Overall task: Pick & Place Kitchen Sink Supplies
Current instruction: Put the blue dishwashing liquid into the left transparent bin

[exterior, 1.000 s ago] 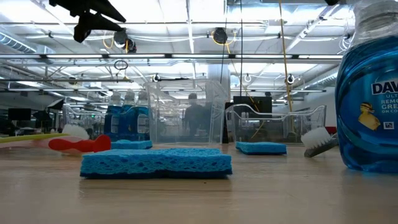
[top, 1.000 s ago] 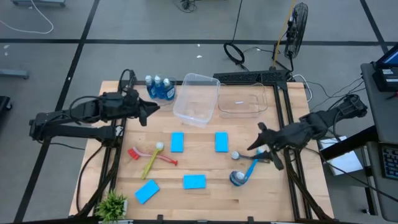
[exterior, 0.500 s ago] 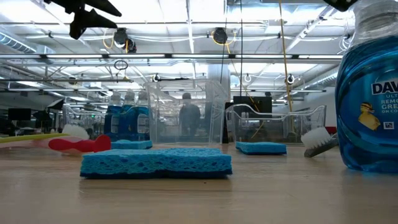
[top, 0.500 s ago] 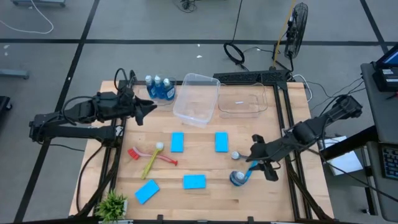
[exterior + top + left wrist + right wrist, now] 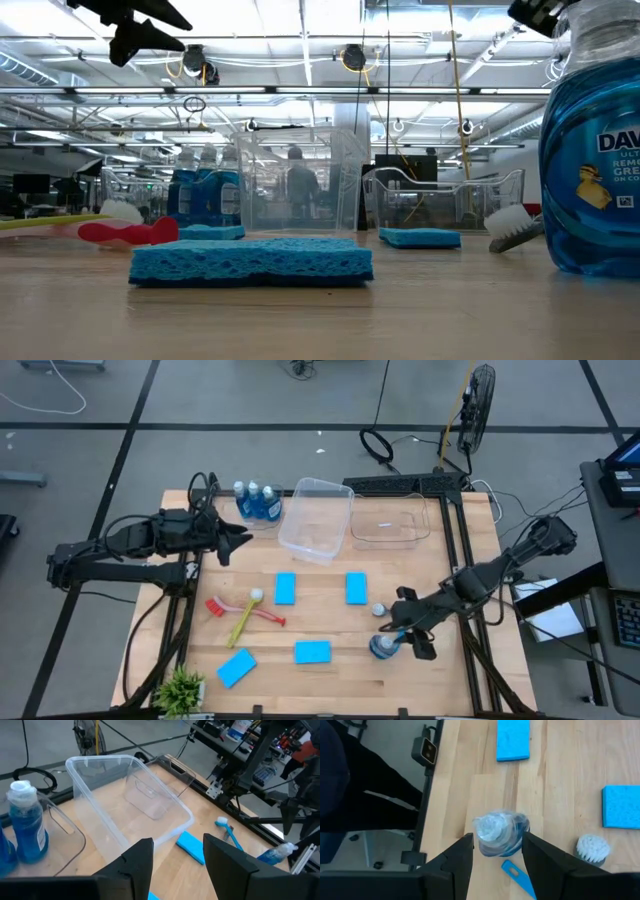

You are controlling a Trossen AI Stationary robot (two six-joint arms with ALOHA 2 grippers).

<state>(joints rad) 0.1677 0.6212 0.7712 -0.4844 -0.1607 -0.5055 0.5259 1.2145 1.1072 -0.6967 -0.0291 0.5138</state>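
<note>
Presently, right gripper [image 5: 492,851]: fingers spread, poised above the soap bottle [image 5: 498,833].
Advice: centre on the cap, descend straight, avoid the blue brush [image 5: 520,876].
Left gripper [image 5: 172,856]: spread, waiting beside the bin [image 5: 127,800].

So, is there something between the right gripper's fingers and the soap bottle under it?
No. In the right wrist view the right gripper is open directly over the soap bottle, with only air between them.

Clear glossy plastic bins [image 5: 318,520] are sitting on the pale wood-grain desk [image 5: 330,625]; the sponges [image 5: 250,262] are looking porous.
</note>
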